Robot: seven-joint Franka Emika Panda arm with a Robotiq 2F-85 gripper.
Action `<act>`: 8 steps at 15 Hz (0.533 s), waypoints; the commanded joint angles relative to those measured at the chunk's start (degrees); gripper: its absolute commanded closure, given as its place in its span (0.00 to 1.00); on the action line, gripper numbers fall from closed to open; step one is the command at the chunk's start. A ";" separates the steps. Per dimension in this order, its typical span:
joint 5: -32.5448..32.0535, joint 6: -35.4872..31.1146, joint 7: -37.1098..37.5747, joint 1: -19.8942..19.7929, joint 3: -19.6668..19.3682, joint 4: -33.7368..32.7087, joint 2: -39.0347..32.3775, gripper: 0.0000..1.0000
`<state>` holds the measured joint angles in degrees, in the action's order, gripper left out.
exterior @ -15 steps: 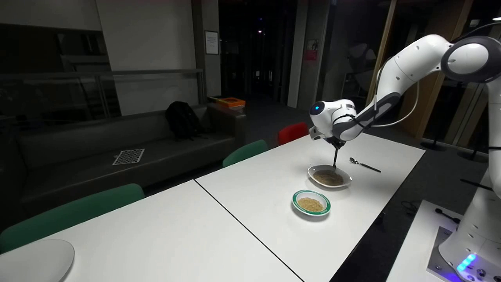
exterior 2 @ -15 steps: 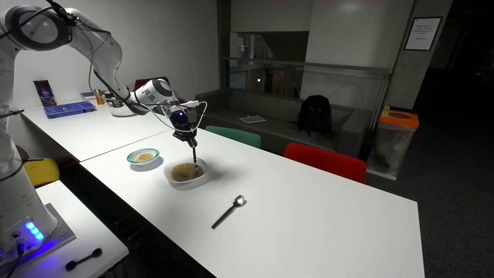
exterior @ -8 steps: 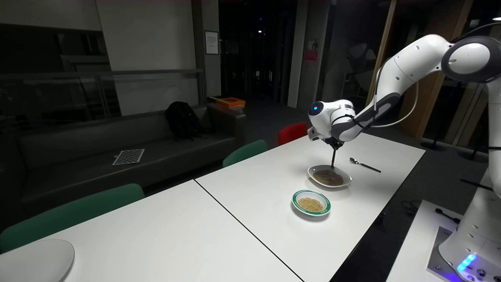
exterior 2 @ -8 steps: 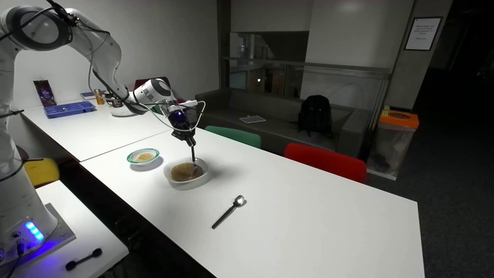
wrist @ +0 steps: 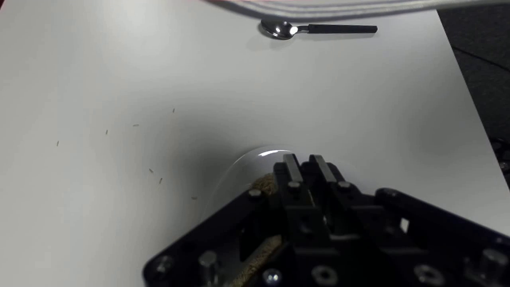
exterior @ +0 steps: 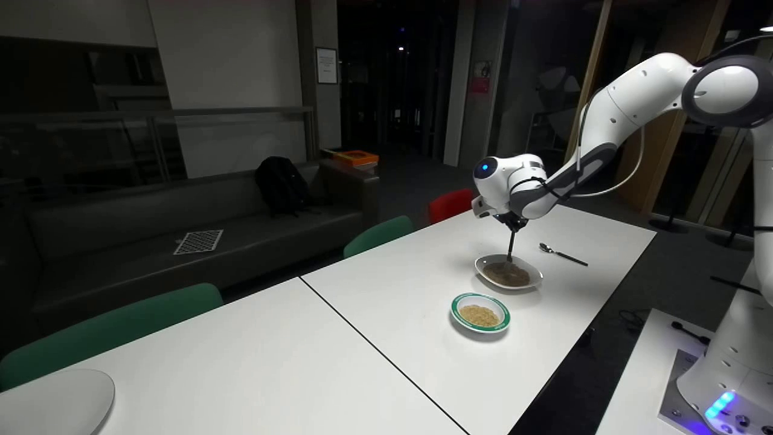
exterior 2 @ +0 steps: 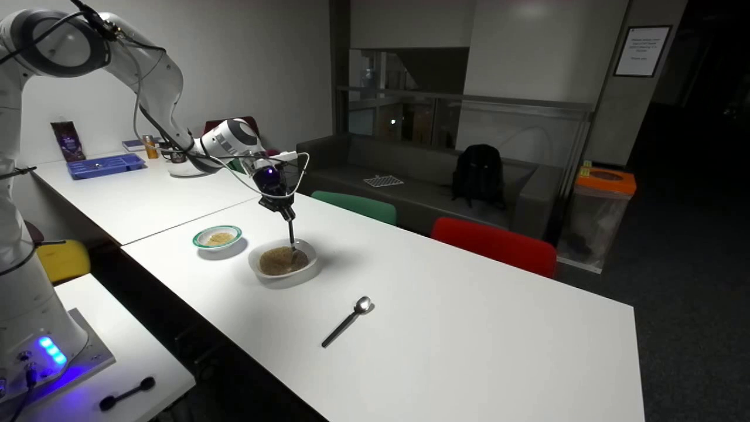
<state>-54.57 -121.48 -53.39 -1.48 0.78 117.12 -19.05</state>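
Observation:
My gripper [exterior: 515,226] points down over a white bowl [exterior 2: 254,263], shut on an upright, slightly tilted utensil with a black handle [exterior 2: 292,231]. Its silvery head [exterior: 508,264] is partly sunk in the brown grains [exterior: 510,277] inside that bowl; whether it is a fork or spoon I cannot tell. In the wrist view the fingers [wrist: 293,169] stand close together above the bowl, and the dark handle between them is hardly visible. A smaller green-rimmed bowl [exterior: 481,329] with pale grains sits beside the white one. On the bowl's other side lies a black-handled spoon [wrist: 342,28].
Several stray grains [wrist: 136,125] dot the white table. A blue tray [exterior 2: 105,166] and a dark packet [exterior 2: 69,142] are at the far end; a white plate [exterior: 57,402] shows too. Red [exterior 2: 495,246] and green chairs [exterior 2: 354,206] line the far edge. A black utensil [exterior 2: 127,394] lies by the robot's base.
My gripper and the utensil have shifted slightly left in both exterior views, the utensil's head passing from the bowl's edge toward its middle through the grains. Bowls and loose spoon have stayed put.

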 commanded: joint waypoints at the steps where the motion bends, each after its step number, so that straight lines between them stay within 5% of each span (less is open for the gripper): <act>1: 0.43 -0.47 -0.94 -0.05 0.70 -0.53 0.15 0.97; 8: 0.85 -0.85 -1.10 0.26 1.89 -0.81 0.12 0.97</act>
<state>-54.48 -121.63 -53.39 -1.26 2.39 117.00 -19.05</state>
